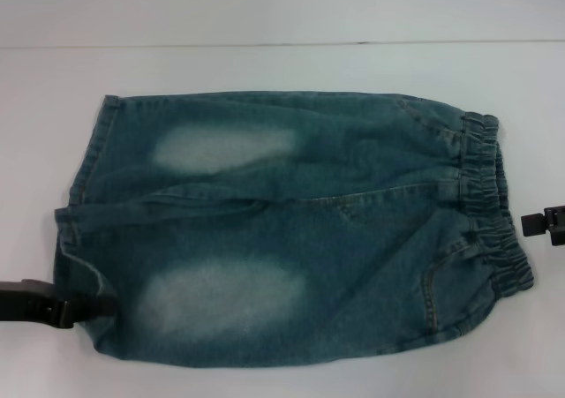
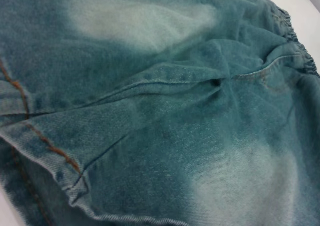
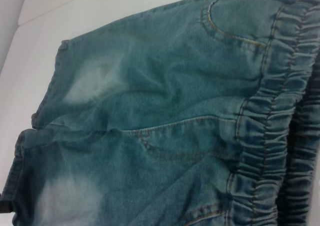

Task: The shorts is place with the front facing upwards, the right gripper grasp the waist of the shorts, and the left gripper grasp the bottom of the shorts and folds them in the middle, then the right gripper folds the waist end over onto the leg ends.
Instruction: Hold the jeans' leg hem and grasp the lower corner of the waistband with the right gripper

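Pincers (image 1: 84, 307) in head and right wrist views

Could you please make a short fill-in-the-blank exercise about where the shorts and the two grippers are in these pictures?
1. The shorts lie flat on the white table with the elastic waist toward the robot's ____ side.
2. The left gripper is at the ____ end of the shorts.
3. The right gripper is beside the waist, at the ____ edge of the head view.
4. Each thigh carries one pale faded ____.

Missing words: right; leg; right; patch
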### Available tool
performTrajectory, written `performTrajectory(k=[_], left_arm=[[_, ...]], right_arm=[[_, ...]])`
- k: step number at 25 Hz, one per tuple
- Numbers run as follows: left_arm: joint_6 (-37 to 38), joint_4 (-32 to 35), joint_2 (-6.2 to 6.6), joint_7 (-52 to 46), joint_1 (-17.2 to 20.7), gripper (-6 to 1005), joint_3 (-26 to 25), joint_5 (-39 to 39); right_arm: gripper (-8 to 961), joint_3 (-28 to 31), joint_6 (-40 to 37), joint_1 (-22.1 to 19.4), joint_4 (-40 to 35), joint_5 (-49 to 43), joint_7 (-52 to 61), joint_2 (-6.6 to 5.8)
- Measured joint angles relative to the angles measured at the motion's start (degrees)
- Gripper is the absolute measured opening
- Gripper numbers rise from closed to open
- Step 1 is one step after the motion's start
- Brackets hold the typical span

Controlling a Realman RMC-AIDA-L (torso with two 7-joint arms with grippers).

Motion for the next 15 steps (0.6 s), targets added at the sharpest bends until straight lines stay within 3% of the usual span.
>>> performTrajectory(k=[15], left_arm=[[0.6, 0.1, 0.05, 0.0, -0.3, 26, 0.3, -0.1]], right_arm=[[931, -1.7, 3.4, -0.1, 2.8, -0.1, -0.8, 0.45]])
